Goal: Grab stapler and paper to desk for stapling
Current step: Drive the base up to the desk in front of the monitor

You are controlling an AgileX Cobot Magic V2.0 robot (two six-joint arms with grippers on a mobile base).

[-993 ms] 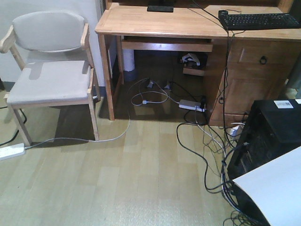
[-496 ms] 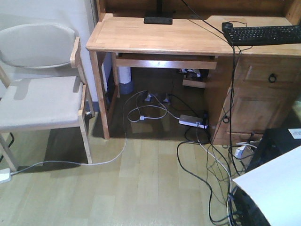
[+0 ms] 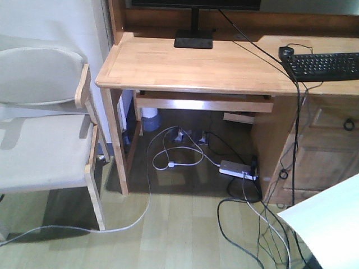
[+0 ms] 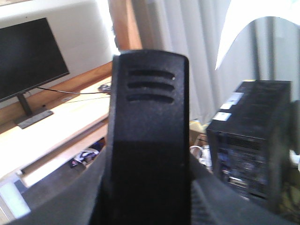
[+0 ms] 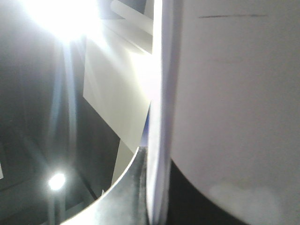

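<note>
The light wooden desk [image 3: 185, 64] fills the upper half of the front view. The stapler [image 4: 149, 84] is a black body with three grooves; it stands upright close to the left wrist camera. My left gripper [image 4: 149, 197] is shut on it, with dark fingers [image 4: 56, 206] at both sides. The white paper [image 3: 331, 230] juts in at the front view's lower right. In the right wrist view the paper [image 5: 234, 93] runs edge-on between the jaws of my right gripper [image 5: 157, 197], which is shut on it. Neither gripper shows in the front view.
A pale wooden chair [image 3: 39, 140] stands left of the desk. A monitor foot [image 3: 193, 40] and black keyboard [image 3: 325, 64] lie on the desk. A power strip [image 3: 238, 169] and tangled cables cover the floor beneath. A black computer tower [image 4: 248, 136] stands to the right.
The front view has closed in on the desk, which now looks larger and lower in frame. The black tower has dropped out of that view. The paper stays at lower right.
</note>
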